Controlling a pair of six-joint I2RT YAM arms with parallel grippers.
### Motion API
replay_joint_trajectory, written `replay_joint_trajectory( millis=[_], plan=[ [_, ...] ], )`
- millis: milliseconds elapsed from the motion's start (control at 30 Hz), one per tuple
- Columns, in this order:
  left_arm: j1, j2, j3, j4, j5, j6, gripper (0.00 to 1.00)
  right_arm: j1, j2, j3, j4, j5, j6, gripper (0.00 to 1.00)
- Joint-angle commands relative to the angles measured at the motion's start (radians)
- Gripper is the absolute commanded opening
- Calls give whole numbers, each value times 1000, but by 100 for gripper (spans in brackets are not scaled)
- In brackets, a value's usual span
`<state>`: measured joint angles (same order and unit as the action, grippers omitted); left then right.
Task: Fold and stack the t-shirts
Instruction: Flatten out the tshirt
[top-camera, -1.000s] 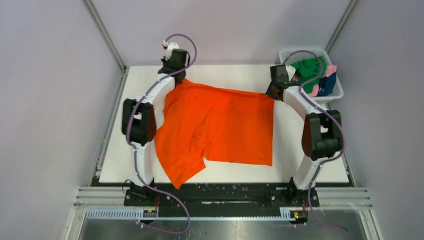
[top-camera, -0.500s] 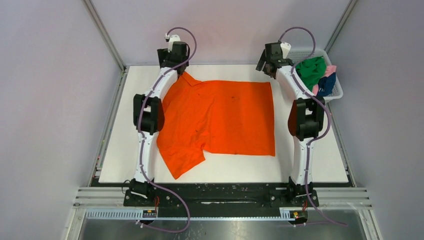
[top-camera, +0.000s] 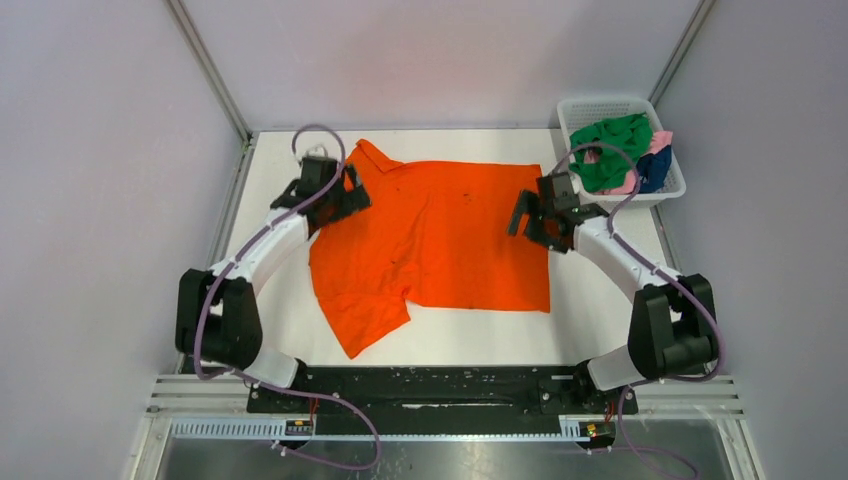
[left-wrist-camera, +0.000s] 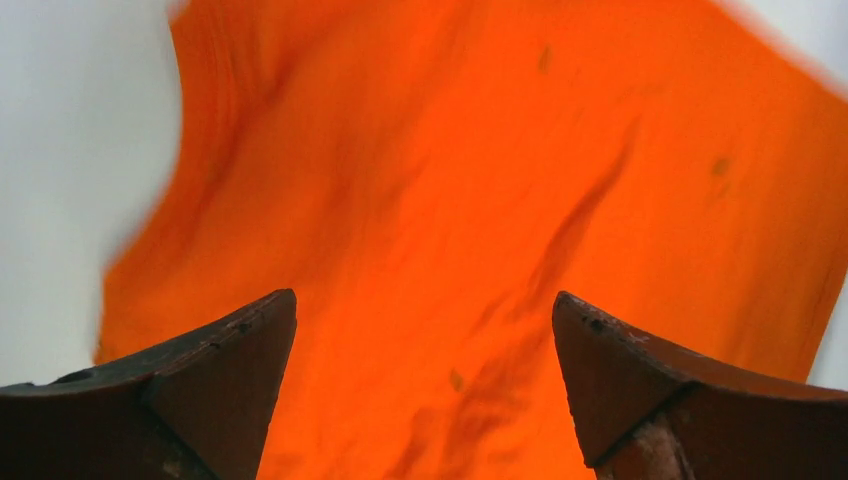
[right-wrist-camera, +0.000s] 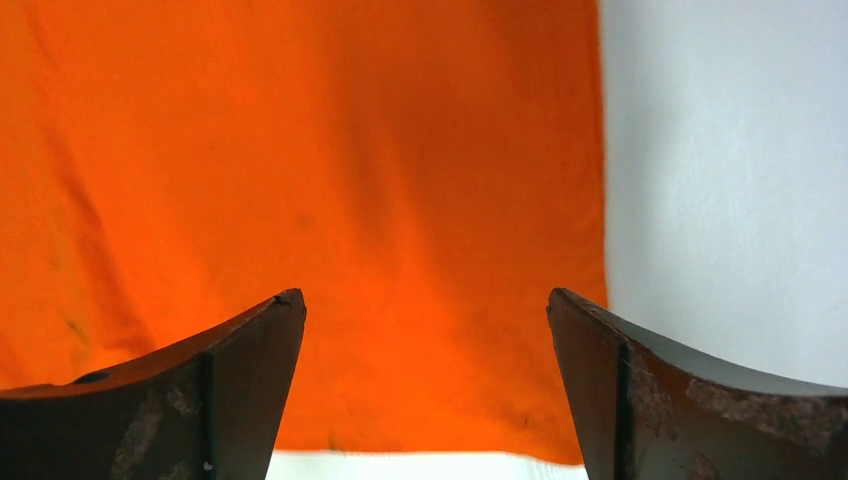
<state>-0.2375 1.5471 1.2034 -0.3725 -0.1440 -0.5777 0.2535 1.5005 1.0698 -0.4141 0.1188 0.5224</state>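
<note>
Hovering wide open and empty, left claw (top-camera: 352, 195) and right claw (top-camera: 520, 213) flank the bright orange cloth t-shirt (top-camera: 440, 240) lying flat between them, its length running side to side.

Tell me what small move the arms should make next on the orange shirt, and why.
Probably lower the left claw and right claw to pinch the cloth beneath: the orange t-shirt lies spread flat, and both hover open over its opposite ends, holding nothing.
</note>
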Motion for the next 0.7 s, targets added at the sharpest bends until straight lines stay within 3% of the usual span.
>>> replay_joint_trajectory(
  millis=[0, 267, 400, 667],
  plan=[
    [-4, -99, -257, 112, 219, -133, 99, 41, -73, -159, 72, -95, 63, 100],
    [-14, -171, -476, 91, 186, -180, 99, 41, -39, -298, 70, -137, 99, 100],
    [-13, -185, -488, -23, 32, -181, 99, 40, -74, -356, 48, -54, 110, 99],
    [-10, -218, -509, -86, -56, -161, 99, -1, -141, -407, 34, 10, 107, 99]
  ],
)
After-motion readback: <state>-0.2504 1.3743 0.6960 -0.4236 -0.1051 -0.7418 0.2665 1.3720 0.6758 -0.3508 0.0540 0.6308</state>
